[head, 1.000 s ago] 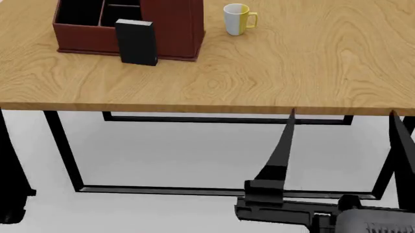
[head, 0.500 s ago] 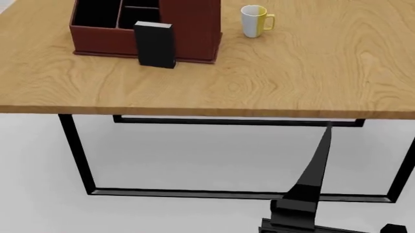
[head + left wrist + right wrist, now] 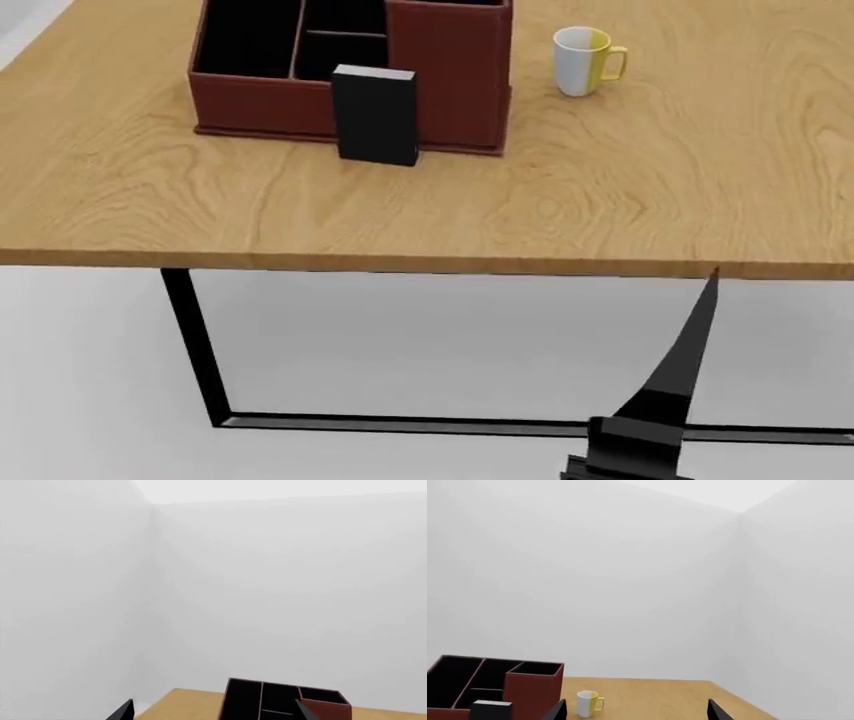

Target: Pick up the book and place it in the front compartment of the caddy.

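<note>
The book (image 3: 375,114) stands upright on the bench (image 3: 561,210), touching or just beside the caddy (image 3: 441,95) on its near wall, below the front compartment (image 3: 340,55). You're at the approach step; nothing is grasped yet. Your right hand (image 3: 681,390) sits low, below the bench edge and well apart from the book, off to its right. In the right wrist view two finger tips (image 3: 557,711) show spread with a clear gap, so that hand is splayed and empty. The left hand (image 3: 213,715) shows only two dark tips in its wrist view, apart, nothing between them. Next, I'd judge, you raise the right hand above bench level, bring it over toward the book, and straddle its thin sides. The mug (image 3: 585,61) stands clear, right of the caddy.
</note>
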Motion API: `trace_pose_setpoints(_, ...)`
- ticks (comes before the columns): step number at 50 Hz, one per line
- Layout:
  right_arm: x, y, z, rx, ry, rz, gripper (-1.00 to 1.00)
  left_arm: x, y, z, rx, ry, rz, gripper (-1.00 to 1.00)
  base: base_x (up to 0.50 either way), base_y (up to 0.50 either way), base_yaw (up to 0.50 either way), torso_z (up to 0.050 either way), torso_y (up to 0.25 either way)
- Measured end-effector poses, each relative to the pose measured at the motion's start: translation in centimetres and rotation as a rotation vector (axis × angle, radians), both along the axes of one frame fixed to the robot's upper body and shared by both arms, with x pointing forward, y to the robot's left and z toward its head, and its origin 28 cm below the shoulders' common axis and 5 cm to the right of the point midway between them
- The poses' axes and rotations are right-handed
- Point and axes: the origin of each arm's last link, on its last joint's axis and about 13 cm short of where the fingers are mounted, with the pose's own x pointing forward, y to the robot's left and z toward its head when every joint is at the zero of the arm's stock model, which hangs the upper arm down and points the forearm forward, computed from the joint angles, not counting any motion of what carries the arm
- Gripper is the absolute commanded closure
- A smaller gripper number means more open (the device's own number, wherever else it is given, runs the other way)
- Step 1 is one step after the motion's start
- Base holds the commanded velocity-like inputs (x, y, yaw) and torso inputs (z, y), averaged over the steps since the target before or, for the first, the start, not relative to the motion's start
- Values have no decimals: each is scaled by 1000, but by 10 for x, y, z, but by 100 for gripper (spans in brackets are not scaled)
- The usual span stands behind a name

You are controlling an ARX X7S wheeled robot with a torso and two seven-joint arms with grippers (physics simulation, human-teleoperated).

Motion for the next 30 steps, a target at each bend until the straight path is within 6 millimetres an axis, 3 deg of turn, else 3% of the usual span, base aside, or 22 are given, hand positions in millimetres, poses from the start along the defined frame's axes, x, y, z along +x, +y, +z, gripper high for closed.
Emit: trace_pose_setpoints(30,1,1,2,10,-4,-4,-100,1,-1,1,-11,-6,-4,-100,280,241,0,0,1)
